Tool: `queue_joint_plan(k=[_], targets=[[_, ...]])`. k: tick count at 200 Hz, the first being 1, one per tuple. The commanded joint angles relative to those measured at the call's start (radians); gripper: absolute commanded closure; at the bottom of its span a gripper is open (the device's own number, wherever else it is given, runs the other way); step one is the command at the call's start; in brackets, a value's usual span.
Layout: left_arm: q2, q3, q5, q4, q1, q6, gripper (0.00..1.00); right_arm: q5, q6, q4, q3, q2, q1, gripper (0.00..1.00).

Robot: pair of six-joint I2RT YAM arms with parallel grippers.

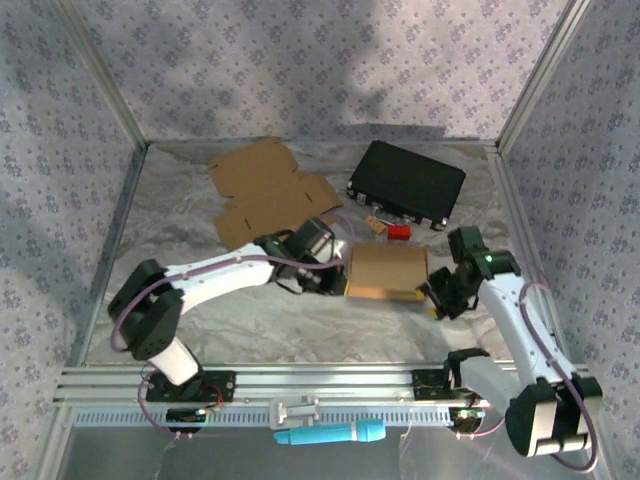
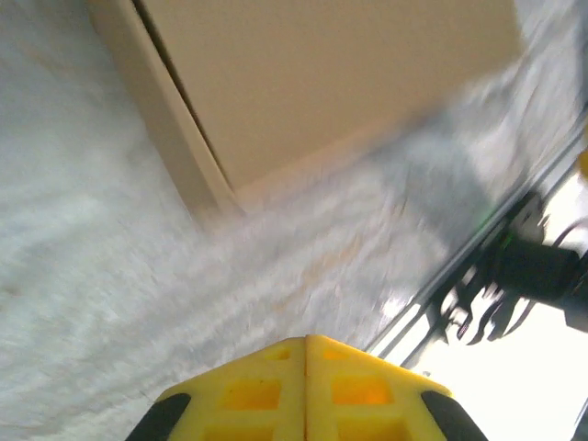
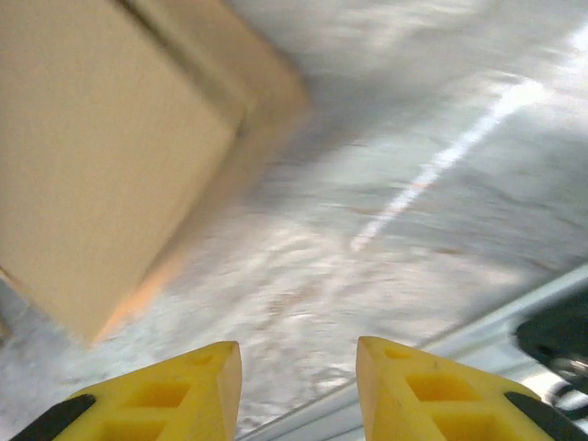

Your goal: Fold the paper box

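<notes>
The paper box (image 1: 385,273) is a brown, closed-looking carton lying on the crinkled silver sheet mid-table. My left gripper (image 1: 338,272) sits at its left edge. In the left wrist view the yellow jaws (image 2: 306,342) are pressed together with nothing between them, and the box (image 2: 322,83) lies ahead, apart from the tips. My right gripper (image 1: 437,297) is just off the box's right side. In the right wrist view that gripper (image 3: 299,354) stands open over bare sheet, with the box (image 3: 101,165) up to its left, untouched.
A flat unfolded cardboard blank (image 1: 270,190) lies at the back left. A black case (image 1: 407,183) stands at the back right, with a small red item (image 1: 399,232) in front of it. A blue tool (image 1: 330,434) rests below the front aluminium rail (image 1: 300,380).
</notes>
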Motion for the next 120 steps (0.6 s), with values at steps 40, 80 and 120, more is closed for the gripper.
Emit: queue_joint_plan(k=[40,80,120], targets=[[0.035,0.061,0.017,-0.066,0.017,-0.023,0.69,0.084,0.03,0.019,-0.032,-0.088,-0.052,0.67],[0.119,0.121,0.015,0.025,0.141,-0.183,0.54,0.114,-0.085,0.041,0.086,0.012,-0.017,0.66],[0.281,0.264,0.067,0.062,0.153,-0.17,0.53,0.114,-0.171,0.064,0.211,0.118,0.015,0.62]])
